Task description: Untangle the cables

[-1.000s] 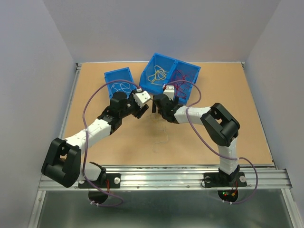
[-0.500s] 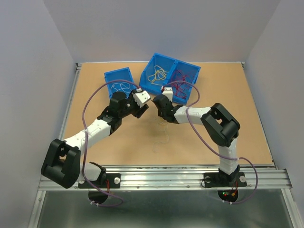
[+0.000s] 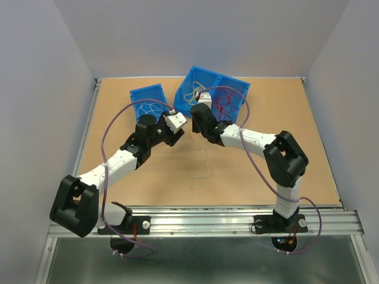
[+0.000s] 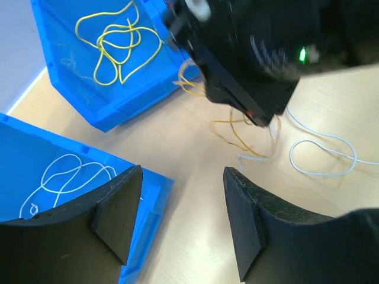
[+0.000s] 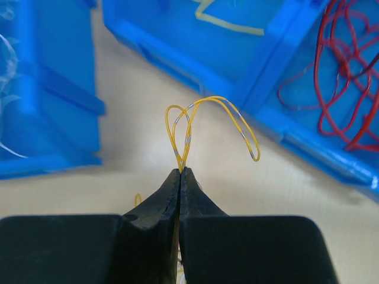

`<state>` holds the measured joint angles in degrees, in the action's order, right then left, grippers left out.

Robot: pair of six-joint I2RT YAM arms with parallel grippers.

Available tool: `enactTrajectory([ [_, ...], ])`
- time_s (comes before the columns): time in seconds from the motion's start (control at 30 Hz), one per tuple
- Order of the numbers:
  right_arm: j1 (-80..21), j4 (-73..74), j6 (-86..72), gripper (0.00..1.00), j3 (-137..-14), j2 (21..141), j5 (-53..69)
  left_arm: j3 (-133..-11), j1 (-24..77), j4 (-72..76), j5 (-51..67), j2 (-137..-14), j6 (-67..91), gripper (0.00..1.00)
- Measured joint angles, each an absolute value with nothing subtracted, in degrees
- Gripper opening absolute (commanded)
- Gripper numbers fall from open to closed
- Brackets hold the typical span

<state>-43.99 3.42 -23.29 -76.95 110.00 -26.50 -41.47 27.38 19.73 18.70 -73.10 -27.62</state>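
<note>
Gripping tight, our right gripper (image 5: 180,171) holds a yellow cable (image 5: 213,118) at its fingertips, two loops standing up ahead of the closed jaws. Straight ahead lies the divided bin (image 5: 278,65), its near wall between us and the yellow compartment, red cables (image 5: 340,71) off to the right. Below, the strand trails down beside a white cable (image 4: 323,154) on the table (image 4: 195,154). Our left gripper (image 4: 180,201) hovers partly open, holding nothing, just beside the small bin (image 4: 35,148), nearer that trailing end. We judge the carry short and forward, with the wall's edge the likely snag.
</note>
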Motion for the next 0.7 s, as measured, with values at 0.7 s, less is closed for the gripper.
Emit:
enactTrajectory([
  [0.7, -40.40, 0.69, -15.68, 0.01, -106.06, 113.03, -26.59, -34.17, 19.00, 31.51, 17.34, -60.99, -20.43, 0.65],
])
